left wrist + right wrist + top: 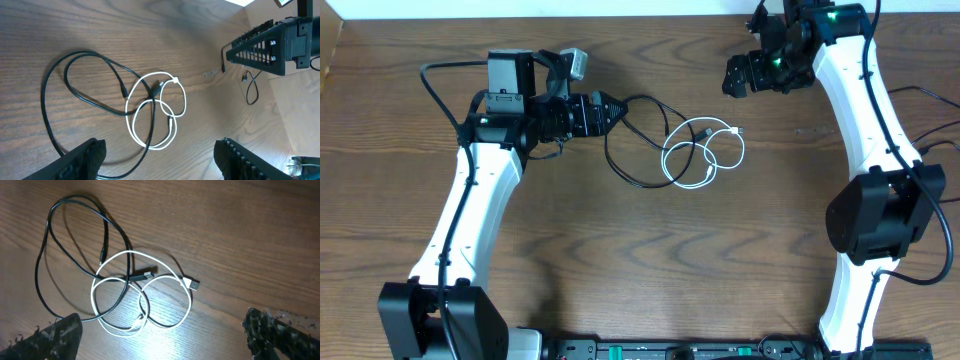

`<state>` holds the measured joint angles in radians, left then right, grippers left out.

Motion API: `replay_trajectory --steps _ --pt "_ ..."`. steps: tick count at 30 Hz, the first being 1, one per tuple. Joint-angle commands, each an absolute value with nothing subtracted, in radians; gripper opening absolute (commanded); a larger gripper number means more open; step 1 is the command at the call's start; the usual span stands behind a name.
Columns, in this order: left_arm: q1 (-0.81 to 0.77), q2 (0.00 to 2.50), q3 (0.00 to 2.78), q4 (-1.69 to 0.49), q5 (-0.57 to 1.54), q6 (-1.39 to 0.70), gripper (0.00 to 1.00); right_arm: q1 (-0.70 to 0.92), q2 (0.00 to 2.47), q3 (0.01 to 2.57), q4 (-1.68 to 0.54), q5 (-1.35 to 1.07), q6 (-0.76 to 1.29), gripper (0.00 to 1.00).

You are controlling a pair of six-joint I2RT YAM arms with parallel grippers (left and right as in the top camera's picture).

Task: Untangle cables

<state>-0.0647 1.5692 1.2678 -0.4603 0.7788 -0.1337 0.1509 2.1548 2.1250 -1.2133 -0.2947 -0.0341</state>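
Note:
The cables lie tangled mid-table: a thin black cable in wide loops and a white cable coiled over its right part. My left gripper sits just left of the tangle, pointing at it. It is open, and a strand of the black cable runs along the table below and ahead of its spread fingers, untouched. The white cable lies ahead of my left gripper. My right gripper hovers open at the back right, looking down on the black cable and white cable, with nothing between its fingers.
The wooden table ends at a pale wall along the back. My right gripper hovers over the table in the left wrist view. Thick arm cables trail at the right. Black equipment lines the front edge.

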Motion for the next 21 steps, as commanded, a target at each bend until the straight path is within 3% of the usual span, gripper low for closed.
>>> replay_trajectory --steps 1,21 --pt "-0.062 1.575 1.269 -0.463 0.776 -0.131 0.74 0.153 2.110 2.130 -1.216 -0.290 -0.046 0.99" --pt "-0.039 1.575 1.269 -0.463 0.823 -0.136 0.74 0.153 2.110 2.130 -1.216 -0.290 -0.046 0.99"
